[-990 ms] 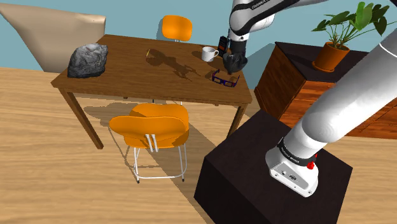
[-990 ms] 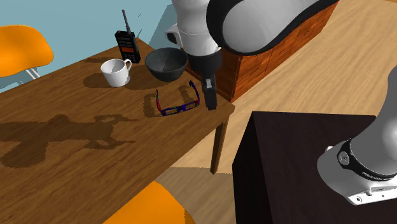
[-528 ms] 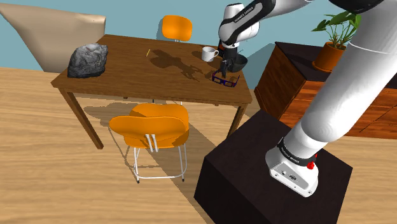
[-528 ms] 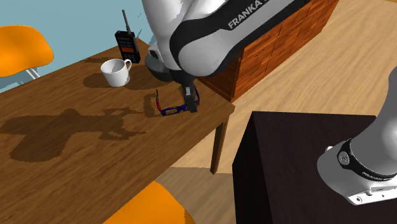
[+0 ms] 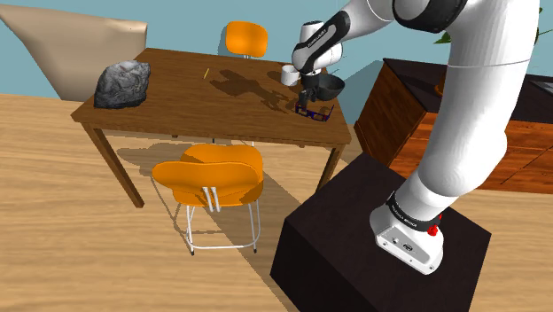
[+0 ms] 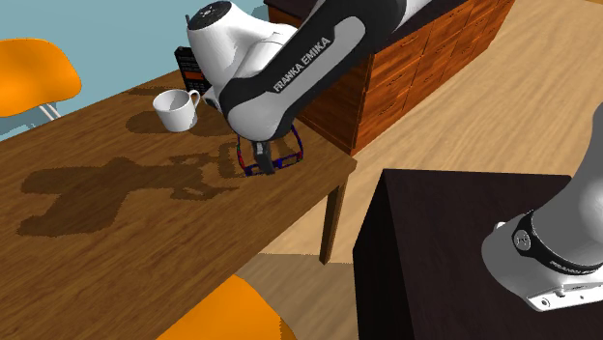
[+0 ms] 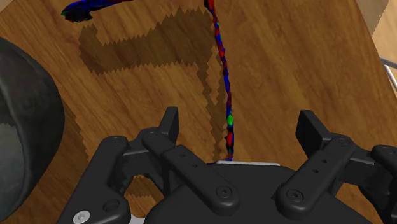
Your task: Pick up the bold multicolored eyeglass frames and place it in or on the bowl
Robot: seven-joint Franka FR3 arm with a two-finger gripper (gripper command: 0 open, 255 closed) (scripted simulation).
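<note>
The gripper [image 7: 238, 124] has dropped low over the bright glasses [image 7: 224, 81], which lie on the wood surface [image 7: 292, 57] just beside the dark bowl [image 7: 22, 127], and its open fingers [image 7: 170, 124] seem to straddle the front of the frame, ready to close.

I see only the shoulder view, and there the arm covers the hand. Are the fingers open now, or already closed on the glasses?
Observer: In the wrist view the gripper is open; its fingers stand well apart.
Operator: Are the glasses between them?
Observer: Yes. The front of the multicolored eyeglass frames runs between the two fingers, and neither finger touches it.
Operator: Is something hidden behind the arm?
Observer: In the second exterior view a black handheld radio stands beside the white mug, partly behind the arm.
</note>
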